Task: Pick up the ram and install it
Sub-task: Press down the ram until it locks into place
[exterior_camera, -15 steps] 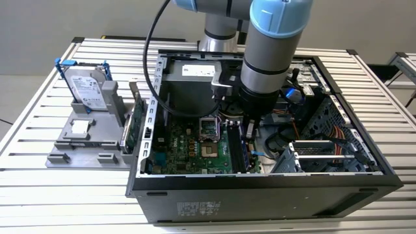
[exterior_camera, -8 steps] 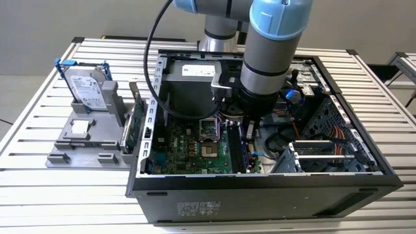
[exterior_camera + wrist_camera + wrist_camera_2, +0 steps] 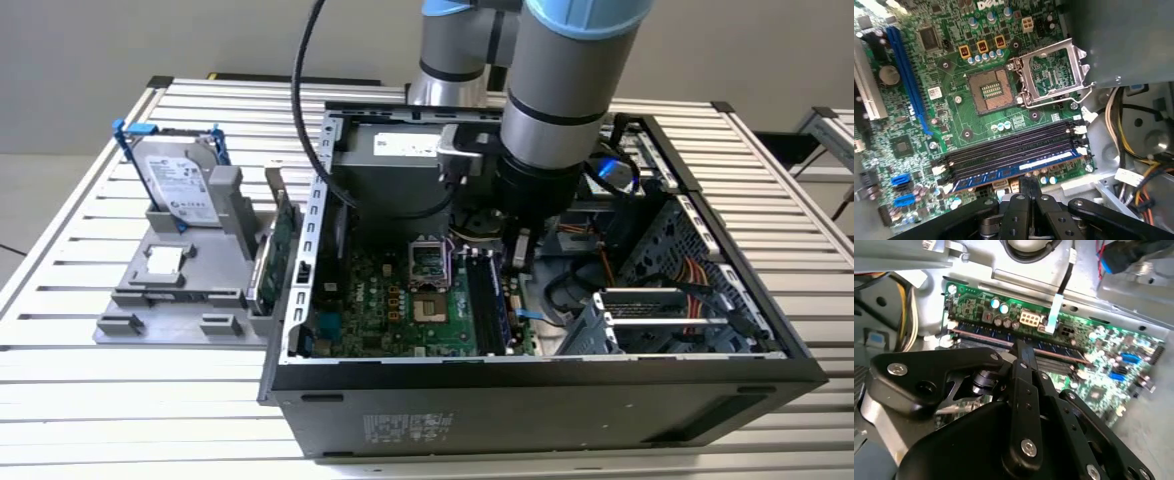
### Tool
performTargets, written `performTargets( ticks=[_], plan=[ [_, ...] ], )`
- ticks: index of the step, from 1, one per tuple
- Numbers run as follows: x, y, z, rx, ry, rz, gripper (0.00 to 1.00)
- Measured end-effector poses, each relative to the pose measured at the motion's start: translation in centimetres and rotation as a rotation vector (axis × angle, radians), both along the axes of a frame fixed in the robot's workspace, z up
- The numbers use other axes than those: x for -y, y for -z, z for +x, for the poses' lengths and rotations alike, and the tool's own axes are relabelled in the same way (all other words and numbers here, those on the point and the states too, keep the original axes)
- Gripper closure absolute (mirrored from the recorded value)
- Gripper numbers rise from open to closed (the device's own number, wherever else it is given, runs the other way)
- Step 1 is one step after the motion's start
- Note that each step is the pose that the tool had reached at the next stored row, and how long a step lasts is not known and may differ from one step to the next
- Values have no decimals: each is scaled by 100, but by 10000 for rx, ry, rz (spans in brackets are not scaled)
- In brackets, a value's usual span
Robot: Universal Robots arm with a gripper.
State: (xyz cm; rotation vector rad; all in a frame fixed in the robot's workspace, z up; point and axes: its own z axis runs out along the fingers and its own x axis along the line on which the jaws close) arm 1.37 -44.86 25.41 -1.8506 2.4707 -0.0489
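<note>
You see the ram lying flat along the motherboard's outermost slot, just beside the end effector, whose fingertips sit pressed together, holding nothing, right at the stick's long edge, inside the case on the desk.

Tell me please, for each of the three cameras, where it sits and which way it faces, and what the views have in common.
Exterior view: off the arm, above, looking down on the open computer case on the table; the arm reaches in.
First wrist view: on the arm, facing the motherboard and the ram lying in a slot; the gripper is below it.
Second wrist view: on the arm, behind the gripper.
Both wrist views share motherboard and gripper.
</note>
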Motion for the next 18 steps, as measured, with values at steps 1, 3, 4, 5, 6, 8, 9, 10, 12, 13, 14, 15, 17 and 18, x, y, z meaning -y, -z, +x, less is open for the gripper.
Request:
performTargets(
  ticks=[1, 3, 4, 5, 6, 8, 9, 10, 12, 13, 14, 15, 17, 18],
  plan=[
    [0, -38, 0, -1, 0, 1, 100],
    [0, -98, 0, -2, 0, -1, 100],
    [0, -119, 0, -2, 0, 1, 100],
    [0, -149, 0, -2, 0, 2, 100],
    [0, -185, 0, -2, 0, -2, 100],
    [0, -228, 0, -1, 0, 0, 100],
    [0, -236, 0, -2, 0, 1, 100],
    [0, -242, 0, -2, 0, -1, 100],
    [0, -244, 0, -1, 0, 2, 100],
    [0, -244, 0, 0, 0, 4, 100],
    [0, -245, 0, -1, 0, 2, 100],
    [0, -250, 0, -1, 0, 1, 100],
    [0, -255, 0, -2, 0, 0, 100],
    [0, -255, 0, -1, 0, 1, 100]
  ],
)
